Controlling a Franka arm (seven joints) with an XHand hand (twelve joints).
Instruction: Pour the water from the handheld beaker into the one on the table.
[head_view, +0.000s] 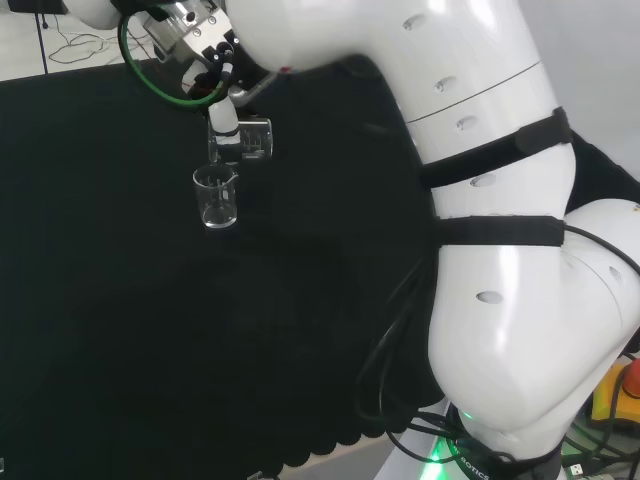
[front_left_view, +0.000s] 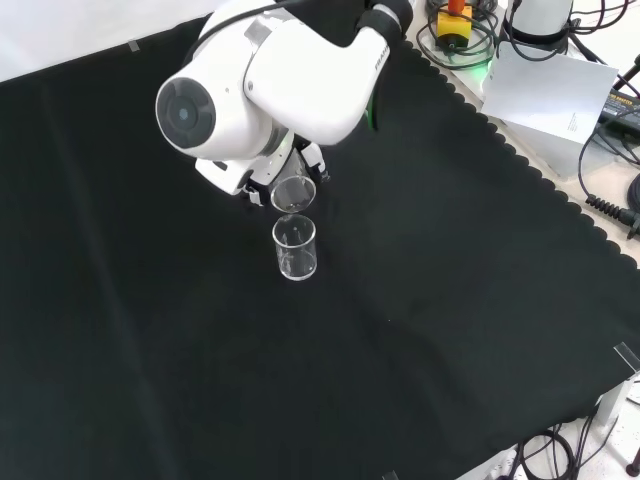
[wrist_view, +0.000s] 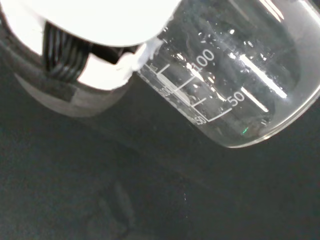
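A clear glass beaker (head_view: 254, 140) is held well above the cloth, with the hand (head_view: 224, 118) shut on it. In the front view this held beaker (front_left_view: 292, 192) leans with its mouth towards a second clear beaker (front_left_view: 295, 249), which stands upright on the cloth right in front of it. In the head view the standing beaker (head_view: 215, 196) is just left of and nearer than the held one. The wrist view shows the held beaker (wrist_view: 235, 75) tilted, with printed scale marks and droplets inside, beside a white finger (wrist_view: 107, 70). I cannot tell how much water either beaker holds.
The black cloth (front_left_view: 450, 300) covers the bench, with a scalloped edge at the front view's right. The arm's white links (front_left_view: 270, 80) stand over most of the hand in the front view. Cables and a white sheet (front_left_view: 545, 90) lie beyond the cloth's edge.
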